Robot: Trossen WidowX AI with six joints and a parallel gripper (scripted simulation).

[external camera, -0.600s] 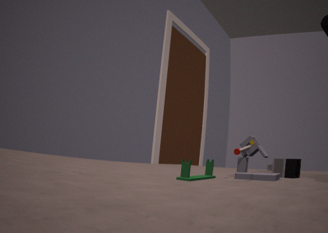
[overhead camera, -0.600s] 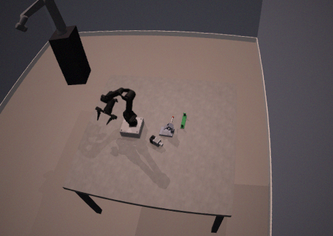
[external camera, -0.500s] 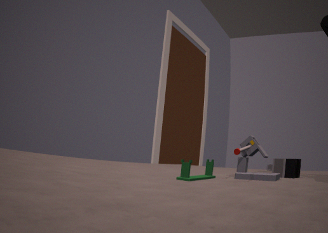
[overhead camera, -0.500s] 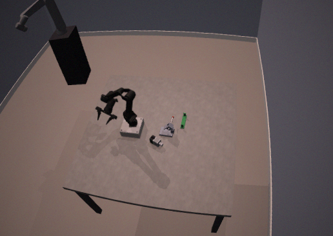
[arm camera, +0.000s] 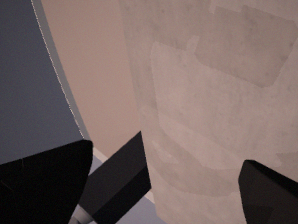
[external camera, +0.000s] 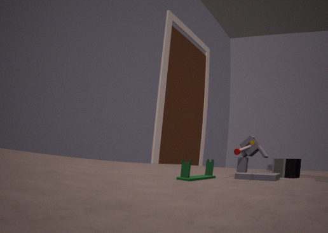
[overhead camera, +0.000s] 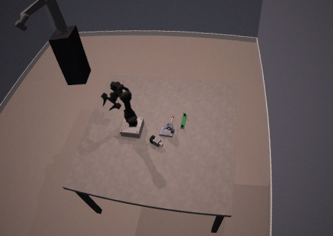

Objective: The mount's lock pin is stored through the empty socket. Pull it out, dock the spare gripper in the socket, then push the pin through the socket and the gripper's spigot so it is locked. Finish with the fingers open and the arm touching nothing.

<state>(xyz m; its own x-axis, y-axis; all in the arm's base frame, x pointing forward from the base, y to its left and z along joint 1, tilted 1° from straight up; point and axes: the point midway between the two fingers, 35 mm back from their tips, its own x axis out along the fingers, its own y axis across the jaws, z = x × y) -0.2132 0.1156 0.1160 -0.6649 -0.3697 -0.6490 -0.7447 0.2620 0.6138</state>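
The grey mount (overhead camera: 166,133) (external camera: 257,177) stands on the table with its tilted socket raised. The lock pin (overhead camera: 172,118) (external camera: 245,148), white with a red head, sits through the socket, its head end sticking out. The spare gripper (overhead camera: 157,141) (external camera: 279,168), black and light grey, lies on the table beside the mount, detached from it. My gripper (overhead camera: 107,107) (arm camera: 168,162) is open with nothing between its fingers. It is raised on the far side of the arm's base from the mount, well away from the pin and the spare gripper.
A green stand (overhead camera: 183,122) (external camera: 196,177) with two notched uprights is on the table beyond the mount. The arm's white base block (overhead camera: 130,134) is on the other side of the mount. A black pedestal (overhead camera: 71,58) (arm camera: 122,182) with a grey arm stands beyond the table.
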